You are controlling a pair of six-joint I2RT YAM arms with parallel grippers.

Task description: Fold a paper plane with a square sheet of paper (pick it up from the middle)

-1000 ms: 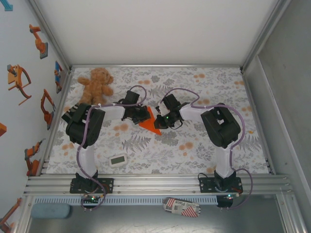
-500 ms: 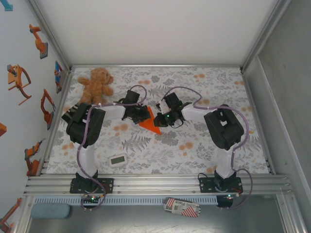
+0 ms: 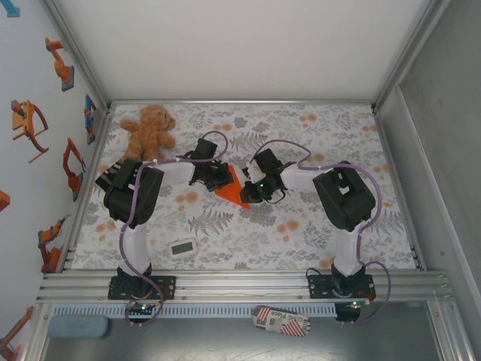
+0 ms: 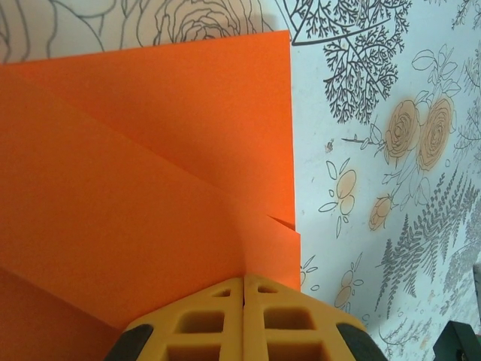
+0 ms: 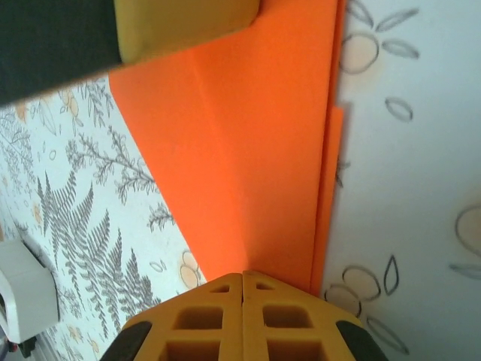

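The square sheet of paper [image 3: 234, 191], bright orange, lies folded into a pointed wedge on the flowered table mat, its tip toward the near side. In the left wrist view the paper [image 4: 150, 188] shows overlapping layers with diagonal creases. My left gripper [image 4: 244, 280] is shut, its yellow tips pressed down on the paper near its right edge. My right gripper [image 5: 242, 274] is shut too, tips resting on the paper [image 5: 248, 150] beside a long straight folded edge. From above, the left gripper [image 3: 222, 179] and right gripper [image 3: 250, 189] stand on opposite sides of the wedge.
A brown teddy bear [image 3: 149, 129] sits at the back left of the mat. A small white timer [image 3: 183, 247] lies near the front left, and shows as the timer [image 5: 26, 289] in the right wrist view. A striped packet [image 3: 282, 322] lies below the front rail.
My right gripper has slid a little along the paper toward the near side, still shut. The left gripper and the paper have stayed in place.
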